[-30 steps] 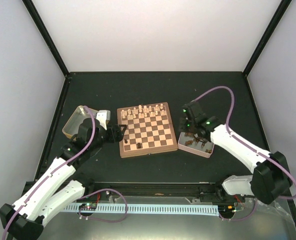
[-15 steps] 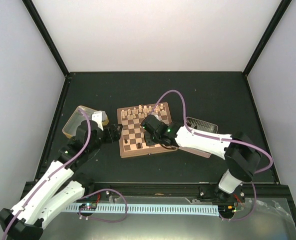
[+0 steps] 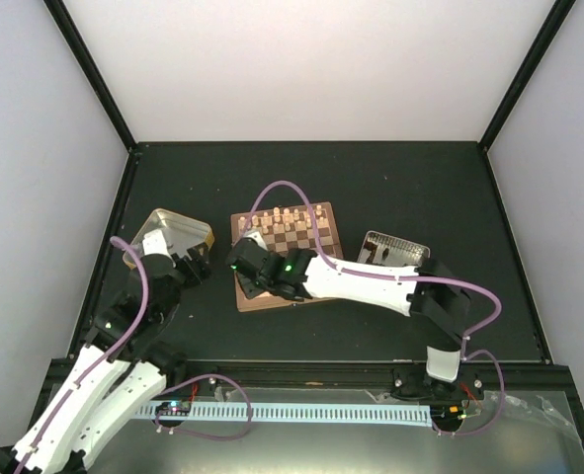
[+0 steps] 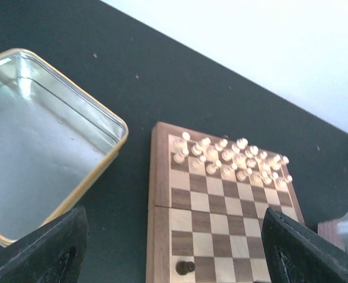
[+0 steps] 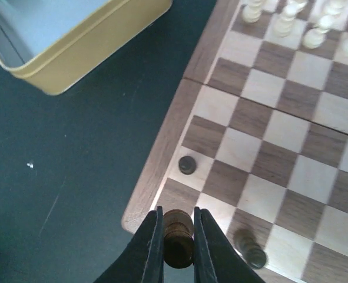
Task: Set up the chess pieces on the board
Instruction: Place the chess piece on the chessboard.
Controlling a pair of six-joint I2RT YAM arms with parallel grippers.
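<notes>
Right gripper (image 5: 175, 219) is pinching a dark piece (image 5: 178, 236), upright, over the board's (image 5: 179, 118) near-left corner.
Open squares are lying almost directly beneath, so a short straight descent is looking right; left gripper (image 4: 174, 259) is hanging spread and empty, farther off by the tin (image 4: 103, 171).

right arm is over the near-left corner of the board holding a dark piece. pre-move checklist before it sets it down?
1. Grip: right gripper shut on the dark piece, piece upright: ok.
2. Target: corner square under it looks bare: ok.
3. Neighbour: small dark piece one square ahead, apart from the fingers: ok.
4. Other dark piece to the right is blurred; upright or fallen: cannot tell.
5. Held piece touching the board: cannot tell.
6. Left gripper open, off the board by the tin: ok.
</notes>
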